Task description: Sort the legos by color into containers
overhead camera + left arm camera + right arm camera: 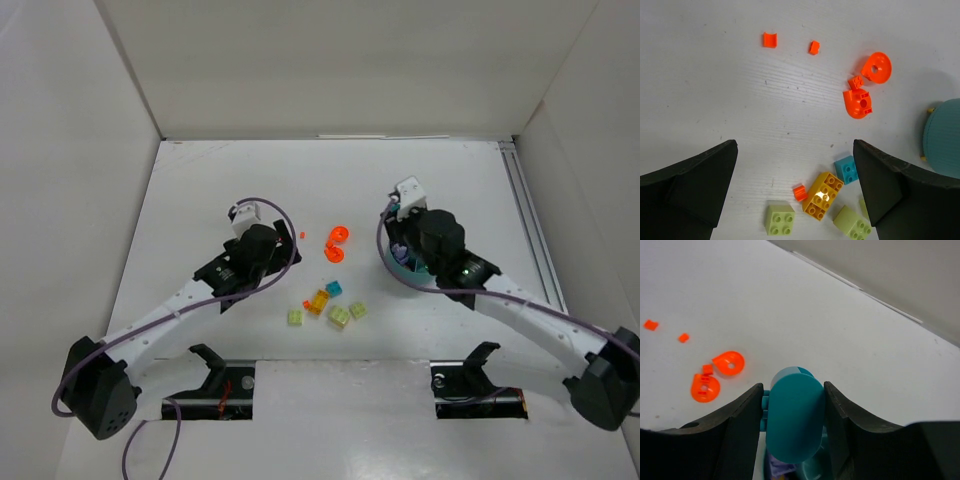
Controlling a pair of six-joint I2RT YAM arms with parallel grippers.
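The left gripper (795, 145) hangs over the white table (200, 180) with its jaws wide apart and nothing between them. Just near of it lies a loose cluster of small plastic bricks: a pale yellow-green square brick (779, 218) on the left, a second yellow-green brick (852, 222) to the right, an orange-yellow brick (823, 195) between them, and a blue-teal brick (846, 169) just beside its far right corner. A tiny red-orange bit (799, 192) touches the orange-yellow brick's left side. Farther off lie two round orange pieces (876, 67), close together with a small orange stud (856, 82) between them, and two orange scraps (769, 39) lie well apart to the far left.

The round teal plastic dish (408, 264) sits on the right, mostly hidden under the right gripper (792, 386), whose jaws are clamped on either side of a separate teal piece, held above the dish. A blurred purple piece (780, 467) shows low beside the held piece
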